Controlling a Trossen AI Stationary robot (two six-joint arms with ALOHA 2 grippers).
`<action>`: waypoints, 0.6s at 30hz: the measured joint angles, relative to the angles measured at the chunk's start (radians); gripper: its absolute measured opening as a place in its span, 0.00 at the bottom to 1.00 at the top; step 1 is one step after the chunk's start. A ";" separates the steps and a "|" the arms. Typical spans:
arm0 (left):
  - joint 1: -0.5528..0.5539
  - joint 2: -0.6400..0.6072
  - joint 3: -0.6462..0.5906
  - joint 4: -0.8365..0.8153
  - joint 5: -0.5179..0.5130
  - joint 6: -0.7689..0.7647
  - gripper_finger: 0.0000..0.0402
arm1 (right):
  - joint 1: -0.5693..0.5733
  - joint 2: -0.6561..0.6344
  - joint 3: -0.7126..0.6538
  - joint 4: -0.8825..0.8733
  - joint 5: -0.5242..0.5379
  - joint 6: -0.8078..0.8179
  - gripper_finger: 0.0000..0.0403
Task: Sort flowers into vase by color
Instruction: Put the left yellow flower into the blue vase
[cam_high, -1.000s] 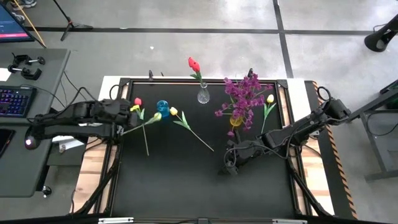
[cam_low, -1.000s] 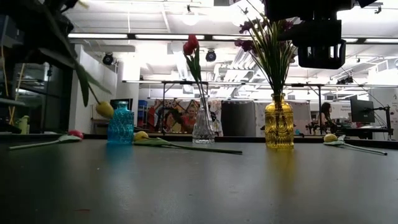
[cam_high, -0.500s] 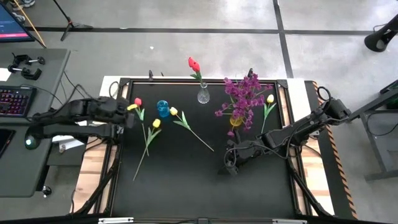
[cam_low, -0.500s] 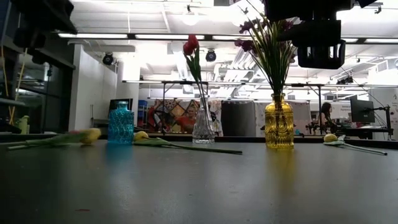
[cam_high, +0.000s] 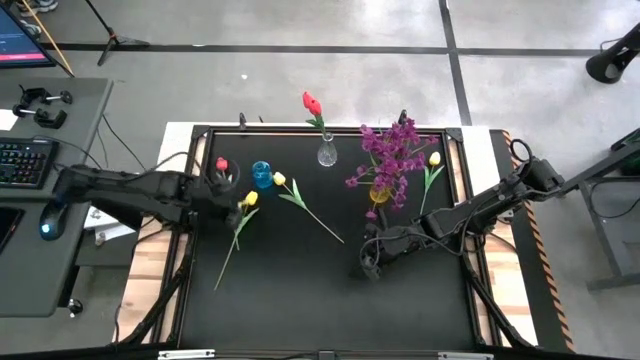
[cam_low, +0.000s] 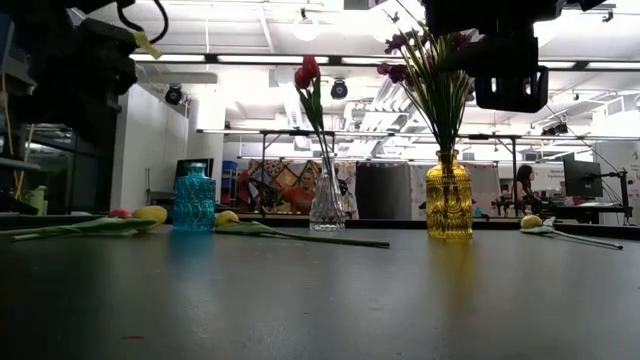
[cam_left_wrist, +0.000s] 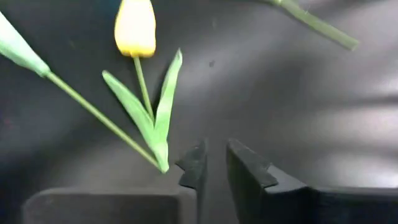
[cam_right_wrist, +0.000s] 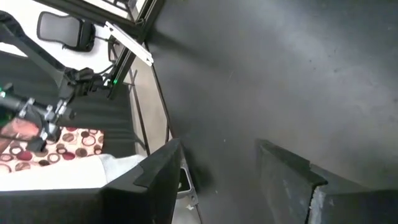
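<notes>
My left gripper (cam_high: 228, 190) hovers over the table's left part, fingers a narrow gap apart (cam_left_wrist: 212, 167), just above the leaves (cam_left_wrist: 152, 115) of a yellow tulip (cam_high: 250, 198) that lies flat beside the blue vase (cam_high: 262, 173). A red tulip (cam_high: 221, 165) and a second yellow tulip (cam_high: 279, 179) lie close by. The clear vase (cam_high: 327, 153) holds a red tulip (cam_high: 311, 102). The amber vase (cam_high: 378, 195) holds purple sprigs (cam_high: 390, 155). Another yellow tulip (cam_high: 434, 158) lies to its right. My right gripper (cam_high: 370, 262) hangs wide open over bare table (cam_right_wrist: 211, 93).
The three vases stand in a row along the far part of the table (cam_high: 300, 300); the near half shows only the tulips' long stems (cam_high: 225, 265). A thin second stem (cam_left_wrist: 93, 112) crosses beside the yellow tulip's leaves. A desk with a keyboard (cam_high: 25, 160) stands left of the table.
The yellow tulip, held up in the air by my left gripper a second ago, has dropped and now lies flat, head by the blue vase, stem toward the near edge. My left gripper has since moved toward the table's right, over the tulip.
</notes>
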 joint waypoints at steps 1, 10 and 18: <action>-0.029 0.021 0.000 0.000 -0.006 -0.011 0.15 | 0.000 0.000 0.000 0.000 0.007 0.000 0.48; -0.284 0.197 -0.001 -0.001 -0.149 -0.225 0.40 | 0.000 0.000 0.000 0.000 0.067 -0.020 0.48; -0.311 0.413 -0.001 0.007 -0.182 -0.245 0.56 | 0.000 0.000 0.000 -0.001 0.137 -0.030 0.48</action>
